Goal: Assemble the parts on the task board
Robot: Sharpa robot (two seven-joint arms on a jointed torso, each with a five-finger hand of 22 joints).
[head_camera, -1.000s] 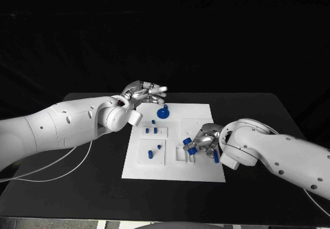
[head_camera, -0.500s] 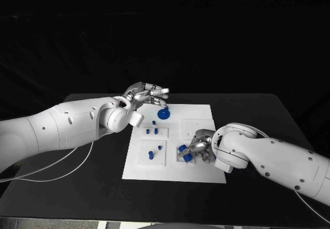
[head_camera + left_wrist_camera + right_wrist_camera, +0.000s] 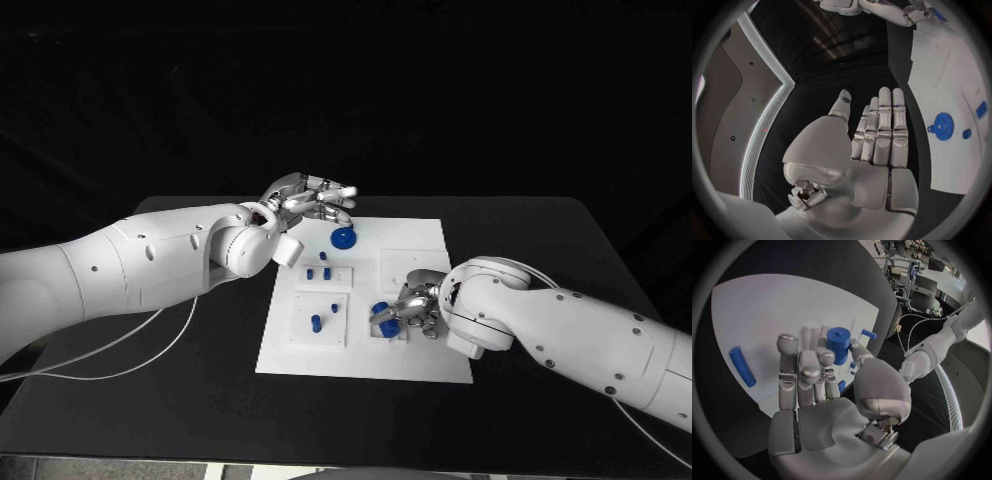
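My right hand (image 3: 410,308) is low over the task board (image 3: 418,240), near its right-hand recesses, and grasps a short blue cylinder (image 3: 839,344) between thumb and fingertips — the right wrist view shows it plainly, standing out past my fingers (image 3: 799,371). My left hand (image 3: 307,198) hangs released at the board's far left corner, fingers straight and side by side, holding nothing (the left wrist view shows the flat palm with the blue round part (image 3: 942,125) lying on the board just beyond it).

What worries me most is the seating. If I bring the cylinder down tilted, or a little off its recess, it may catch on the edge and jam, or twist out of my pinch and roll across the board. My own fingers crowd the spot, so they could nudge neighbouring pieces — the small blue pegs (image 3: 326,270) standing in the left blocks, or the long blue bar (image 3: 742,366) lying loose on the white surface beside my hand. Pressing hard on a misaligned part could also shift the whole board on the bench (image 3: 173,340).

From the head camera the cylinder and my thumb cover part of the very recess I judge I am aiming at — I cannot tell whether the cylinder already touches the board or is just above it. How deep the recess is, I cannot make out.
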